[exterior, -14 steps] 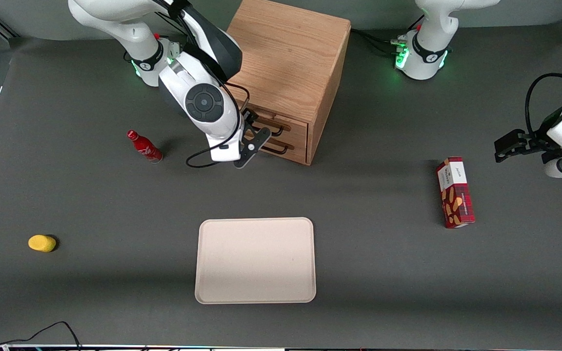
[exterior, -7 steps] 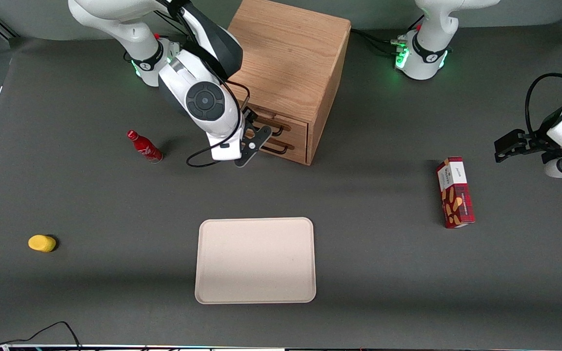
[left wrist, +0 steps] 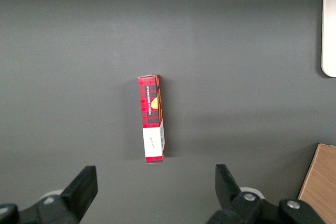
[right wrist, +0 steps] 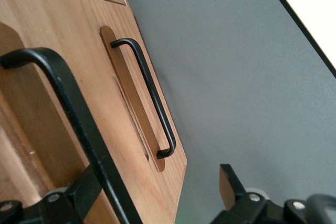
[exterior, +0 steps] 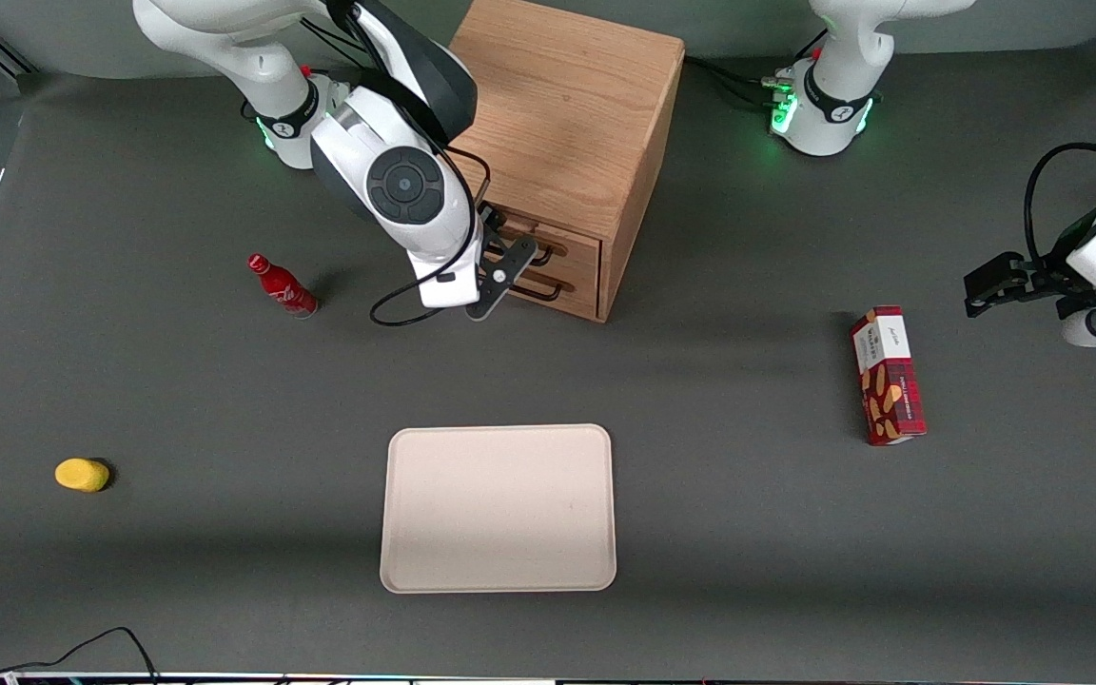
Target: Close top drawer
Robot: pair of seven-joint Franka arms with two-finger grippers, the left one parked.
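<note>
A robotics lab: white robot arms with green-lit bases are bolted along a dark grey worktop, cables trailing. Test props lie scattered round a wooden cabinet at its middle, among them a beige tray nearer the front camera, and the gripper sits in front of its drawers.

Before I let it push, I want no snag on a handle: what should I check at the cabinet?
1. End effector at the top drawer, in front of the cabinet: ok.
2. Fingers open, with the top handle running between them: ok.
3. Bottom handle free of the fingers: ok.
4. Top drawer fully in: cannot tell.
5. Red bottle apart from the arm, toward the working arm's end of the table: ok.
</note>
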